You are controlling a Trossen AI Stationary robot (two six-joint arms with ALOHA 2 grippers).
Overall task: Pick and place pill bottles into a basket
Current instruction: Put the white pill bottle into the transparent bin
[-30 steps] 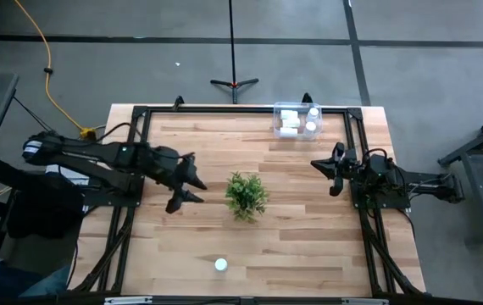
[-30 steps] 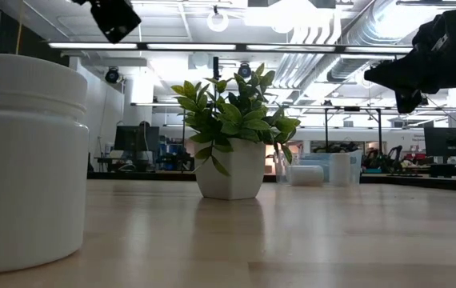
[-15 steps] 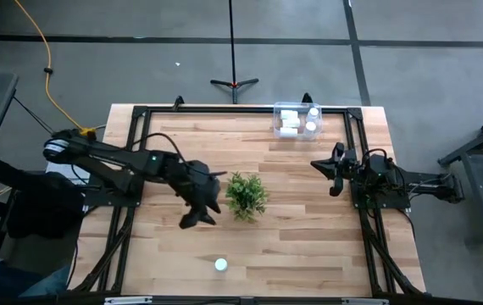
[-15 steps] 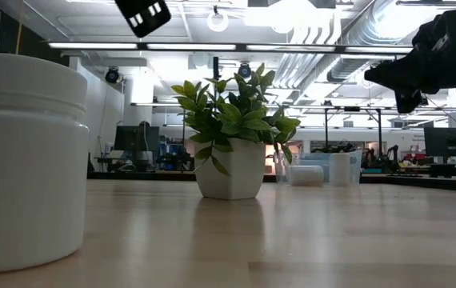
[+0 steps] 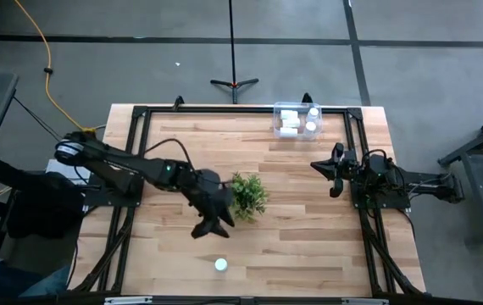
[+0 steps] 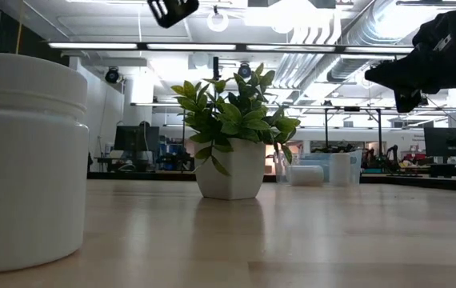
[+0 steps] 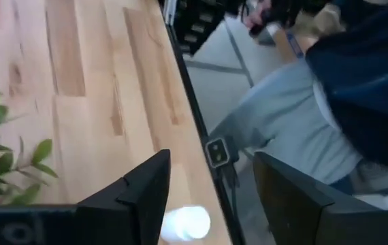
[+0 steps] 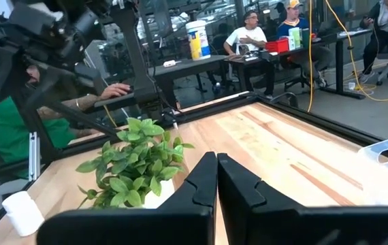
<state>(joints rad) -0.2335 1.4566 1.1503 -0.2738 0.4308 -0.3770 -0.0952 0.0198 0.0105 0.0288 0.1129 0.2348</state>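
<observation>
The light wooden table [image 5: 309, 220] carries a clear rectangular plastic basket [image 5: 297, 120] at its far edge, a small green potted plant [image 5: 247, 195] mid-table, and 1 small white cylindrical pill bottle [image 5: 220, 265] upright near the front edge. The left hand [image 5: 210, 227] hovers empty, fingers spread, between plant and bottle; the right hand [image 5: 325, 175], pressed together, waits at the right side.

Green potted plant [image 5: 247, 196] mid-table (white pot), black tripod stand [image 5: 233, 82] on floor
</observation>
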